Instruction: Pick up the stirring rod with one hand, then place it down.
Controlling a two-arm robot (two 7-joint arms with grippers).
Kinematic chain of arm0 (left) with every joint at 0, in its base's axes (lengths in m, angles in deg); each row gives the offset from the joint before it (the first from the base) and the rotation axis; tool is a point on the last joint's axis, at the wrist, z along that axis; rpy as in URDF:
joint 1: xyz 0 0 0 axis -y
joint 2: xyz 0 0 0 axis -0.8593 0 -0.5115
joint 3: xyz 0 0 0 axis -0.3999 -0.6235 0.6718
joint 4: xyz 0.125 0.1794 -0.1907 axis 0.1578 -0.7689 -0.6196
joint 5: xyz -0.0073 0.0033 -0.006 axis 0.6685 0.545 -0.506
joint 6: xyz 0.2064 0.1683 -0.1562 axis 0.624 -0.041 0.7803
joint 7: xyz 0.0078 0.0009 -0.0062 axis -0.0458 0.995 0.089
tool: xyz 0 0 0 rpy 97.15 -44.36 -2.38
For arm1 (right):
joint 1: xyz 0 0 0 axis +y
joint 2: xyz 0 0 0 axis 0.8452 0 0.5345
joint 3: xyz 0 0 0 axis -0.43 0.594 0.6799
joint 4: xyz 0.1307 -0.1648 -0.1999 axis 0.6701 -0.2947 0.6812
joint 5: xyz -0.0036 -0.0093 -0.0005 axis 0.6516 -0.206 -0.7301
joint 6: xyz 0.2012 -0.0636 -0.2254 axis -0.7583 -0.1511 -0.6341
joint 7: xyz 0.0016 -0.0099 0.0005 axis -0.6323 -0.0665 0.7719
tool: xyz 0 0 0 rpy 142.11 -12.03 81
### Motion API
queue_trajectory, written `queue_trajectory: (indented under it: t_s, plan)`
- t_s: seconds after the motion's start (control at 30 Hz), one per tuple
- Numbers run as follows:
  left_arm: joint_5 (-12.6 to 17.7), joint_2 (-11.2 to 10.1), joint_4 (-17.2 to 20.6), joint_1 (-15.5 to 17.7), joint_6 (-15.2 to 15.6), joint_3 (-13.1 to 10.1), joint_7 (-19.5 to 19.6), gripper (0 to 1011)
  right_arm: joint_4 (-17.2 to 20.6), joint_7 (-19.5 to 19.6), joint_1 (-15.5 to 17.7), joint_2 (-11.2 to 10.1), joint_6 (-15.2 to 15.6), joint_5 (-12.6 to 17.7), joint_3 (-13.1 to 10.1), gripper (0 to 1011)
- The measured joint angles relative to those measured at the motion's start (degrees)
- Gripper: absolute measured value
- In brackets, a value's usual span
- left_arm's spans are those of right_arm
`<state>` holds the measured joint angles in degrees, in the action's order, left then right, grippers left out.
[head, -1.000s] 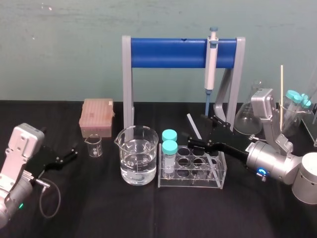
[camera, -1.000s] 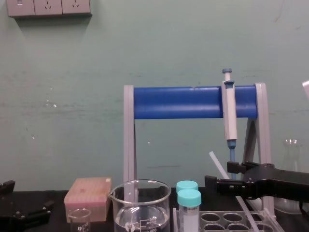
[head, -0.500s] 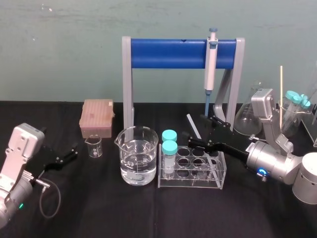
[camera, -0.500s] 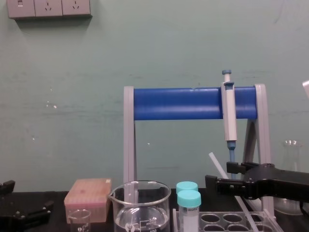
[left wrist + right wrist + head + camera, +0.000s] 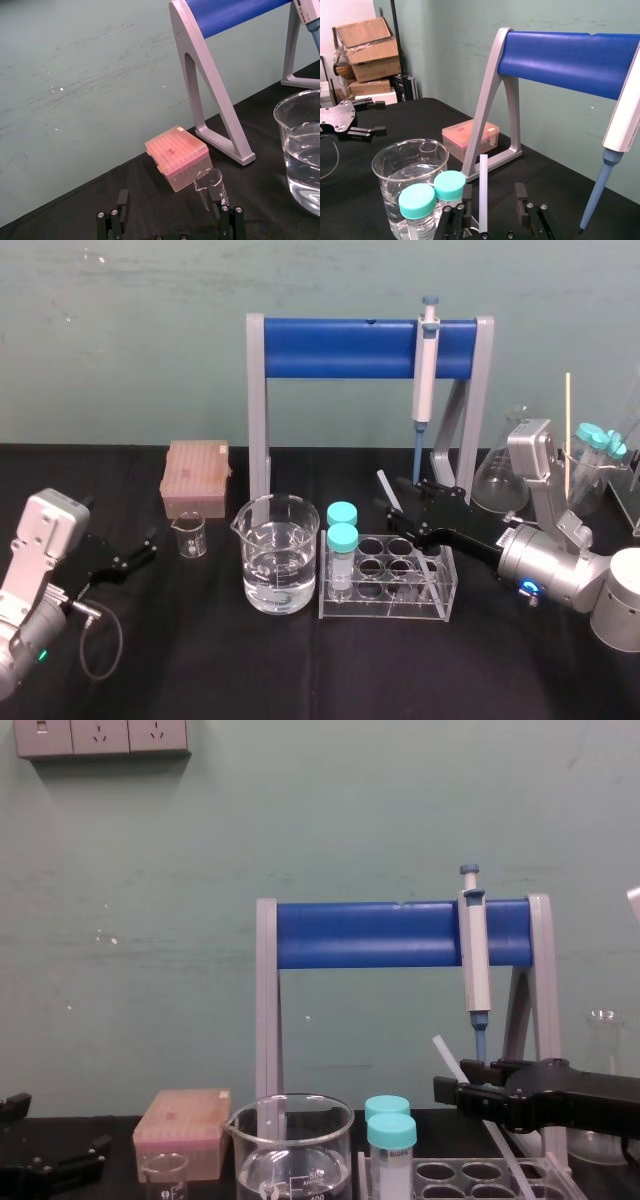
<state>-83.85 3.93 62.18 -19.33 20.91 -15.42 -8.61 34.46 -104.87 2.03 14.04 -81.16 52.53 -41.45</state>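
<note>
Fingers of the right pincer (image 5: 403, 506) closing, one on each side of the stirring rod (image 5: 386, 488).
The stirring rod leans tilted in the clear test tube rack (image 5: 440, 602) on the black bench (image 5: 200, 660). The left pincer (image 5: 148, 548), released, rests at the far left.

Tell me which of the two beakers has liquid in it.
The large beaker beside the tube rack: it holds clear liquid. The small beaker near the pink box is empty.
</note>
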Motion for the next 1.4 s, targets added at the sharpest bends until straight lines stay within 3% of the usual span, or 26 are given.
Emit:
queue_trajectory:
  t_s: [0.47, 0.57, 0.97, 1.2, 1.4]
  plan:
    - [0.00, 0.00, 0.00, 0.00, 0.00, 0.00, 0.00, 1000, 0.00, 0.00, 0.00, 0.00, 0.00, 0.03, 0.00, 112]
    - [0.00, 0.00, 0.00, 0.00, 0.00, 0.00, 0.00, 1000, 0.00, 0.01, 0.00, 0.00, 0.00, 0.03, 0.00, 70]
    - [0.00, 0.00, 0.00, 0.00, 0.00, 0.00, 0.00, 1000, 0.45, 0.43, 0.10, 0.20, -0.58, -0.11, -0.68, 67]
    - [0.00, 0.00, 0.00, 0.00, 0.00, 0.00, 0.00, 1000, 3.34, 2.40, -0.15, 1.02, -2.50, 0.45, -3.53, 67]
    - [0.00, 0.00, 0.00, 0.00, 0.00, 0.00, 0.00, 1000, 6.54, 3.32, -1.34, 2.29, -5.04, 2.75, -6.85, 67]
